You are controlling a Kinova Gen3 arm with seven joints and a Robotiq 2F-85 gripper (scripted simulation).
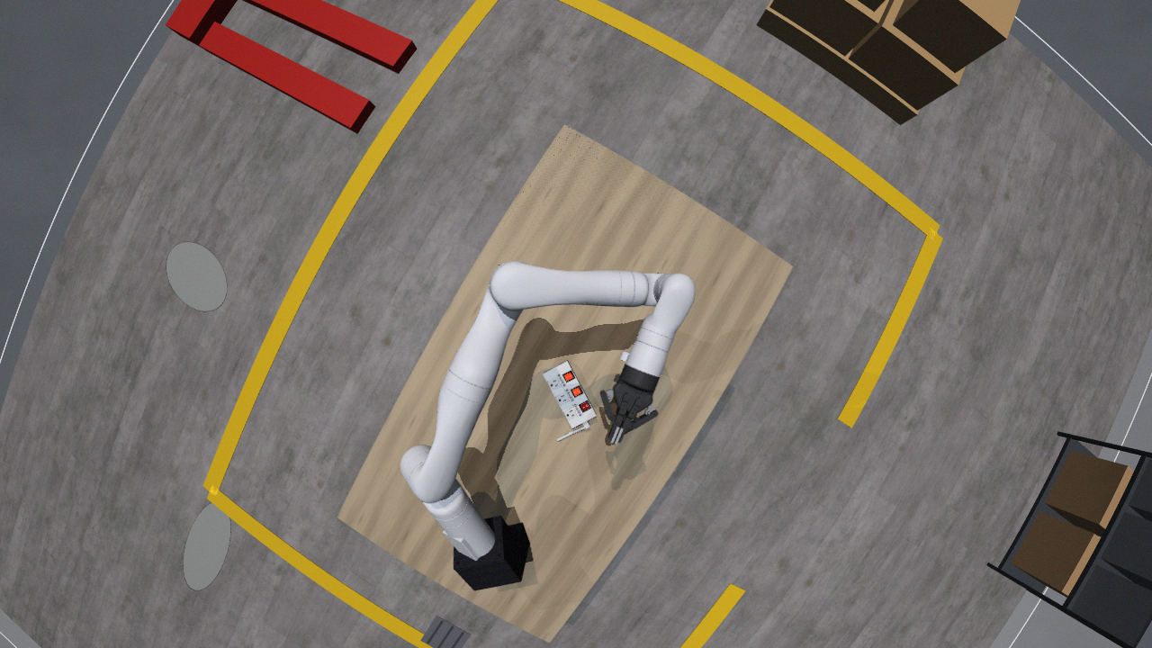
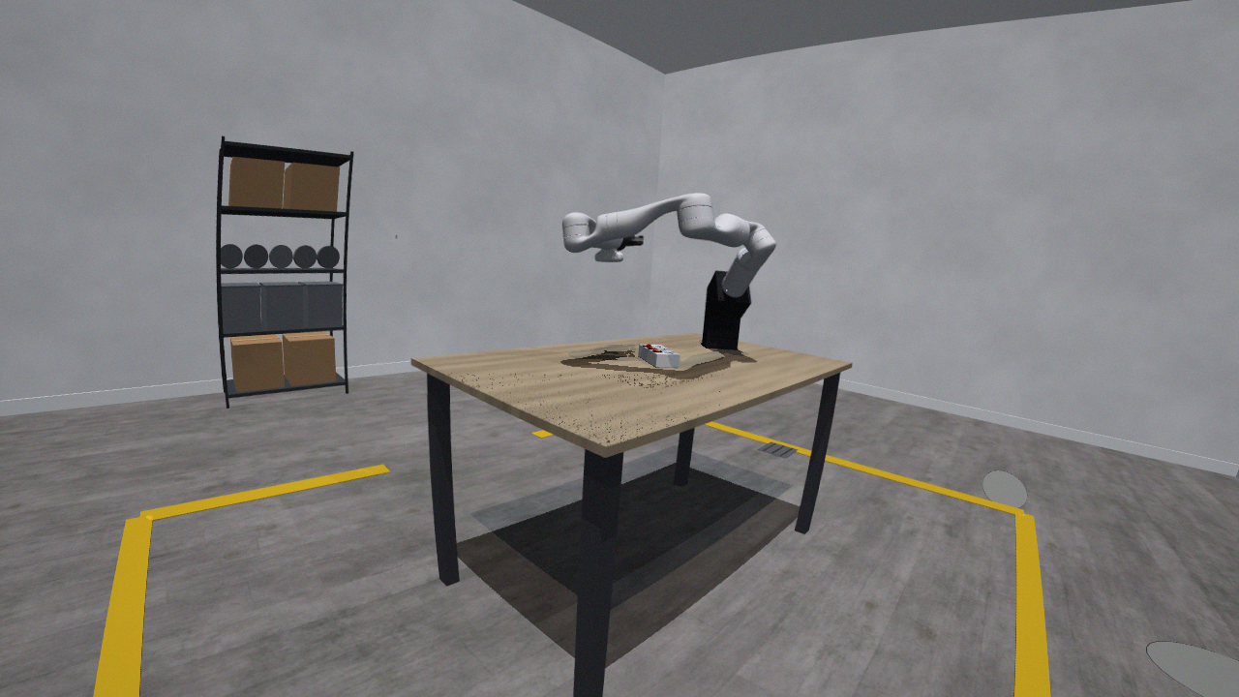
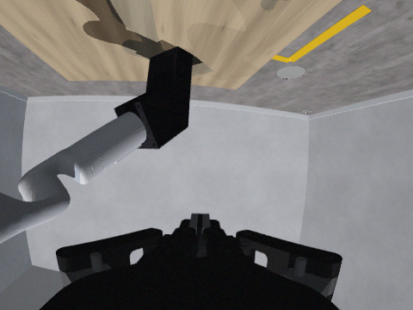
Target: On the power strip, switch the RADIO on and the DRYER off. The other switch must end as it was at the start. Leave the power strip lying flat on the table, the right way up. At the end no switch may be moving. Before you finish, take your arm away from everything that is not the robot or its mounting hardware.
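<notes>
Overhead, pincer (image 1: 616, 436) (image 2: 642, 240) (image 3: 200, 225) fully closed, gripping nothing; tall shelf rack (image 2: 281, 270) well apart from wooden table (image 1: 644, 209) (image 2: 536, 389) (image 3: 241, 56).

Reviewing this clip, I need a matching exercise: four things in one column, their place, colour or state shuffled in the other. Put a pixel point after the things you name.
1. Power strip (image 1: 559, 396) (image 2: 658, 356)
2. End effector (image 1: 616, 436) (image 3: 200, 225)
3. Arm's base (image 1: 499, 560) (image 2: 721, 322) (image 3: 169, 92)
4. Table (image 1: 644, 217) (image 2: 536, 389) (image 3: 241, 39)

A. black
B. flat on the wood
C. dark-legged
D. shut, above the table

1-B, 2-D, 3-A, 4-C
</notes>
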